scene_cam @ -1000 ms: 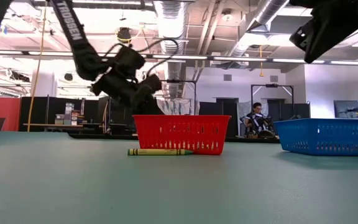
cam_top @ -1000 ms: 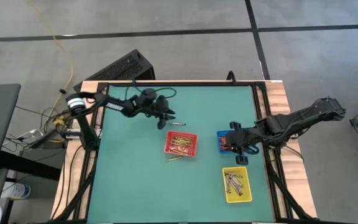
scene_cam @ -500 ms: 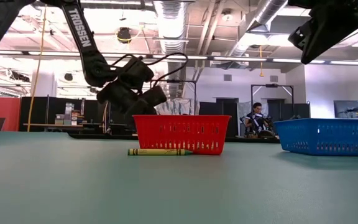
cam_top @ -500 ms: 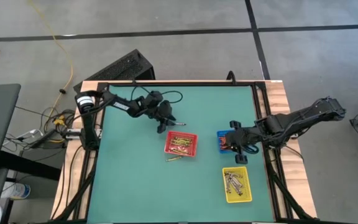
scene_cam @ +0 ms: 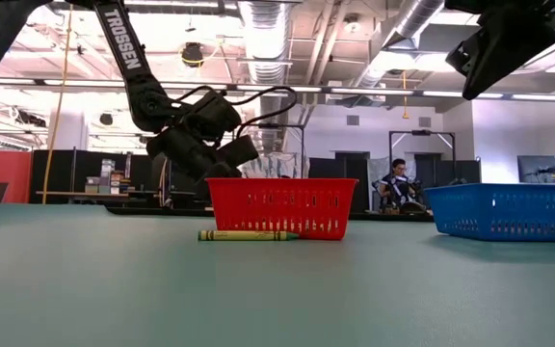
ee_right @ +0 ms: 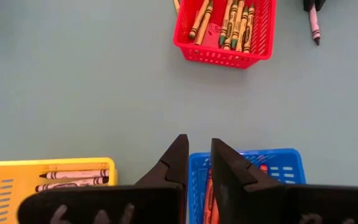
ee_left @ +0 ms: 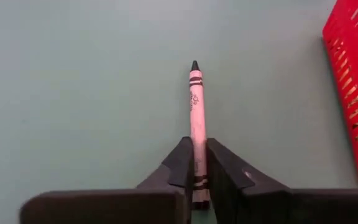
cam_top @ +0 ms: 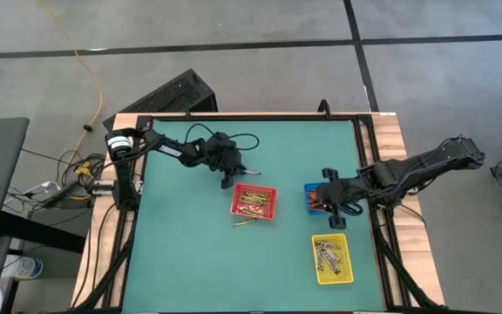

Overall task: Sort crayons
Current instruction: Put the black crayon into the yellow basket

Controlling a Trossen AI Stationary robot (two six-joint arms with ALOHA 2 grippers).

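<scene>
A grey-white crayon (ee_left: 196, 106) with a dark tip lies on the green table (cam_top: 181, 244), just beyond the red tray's (cam_top: 254, 201) far edge. My left gripper (ee_left: 199, 144) is low over the table and shut on this crayon (cam_top: 251, 174). The red tray (ee_right: 225, 56) holds several yellowish crayons (ee_right: 229, 22). A yellow-green crayon (scene_cam: 244, 235) rests flat on the table by the red tray's near side. My right gripper (ee_right: 199, 142) hangs open above the blue tray (ee_right: 253, 163), nothing between its fingers. My left gripper pinches the grey-white crayon's rear part (ee_left: 198, 177), close to its blunt end, between its two fingers. The fingers slant down from the table's left side and lie along the crayon. The crayon rests flat on the table, its tip (ee_left: 194, 65) pointing toward the right edge.
A yellow tray (cam_top: 332, 259) with several grey crayons stands at the near right, and the blue tray (cam_top: 314, 199) sits by the right edge. Bare green table lies to the left and near side. A person (scene_cam: 398, 183) sits in the room far behind the table.
My left gripper has sunk toward the table and shifted a little toward the near side, up to the grey-white crayon, rolling somewhat as it went. The crayon has stayed where it lay.
</scene>
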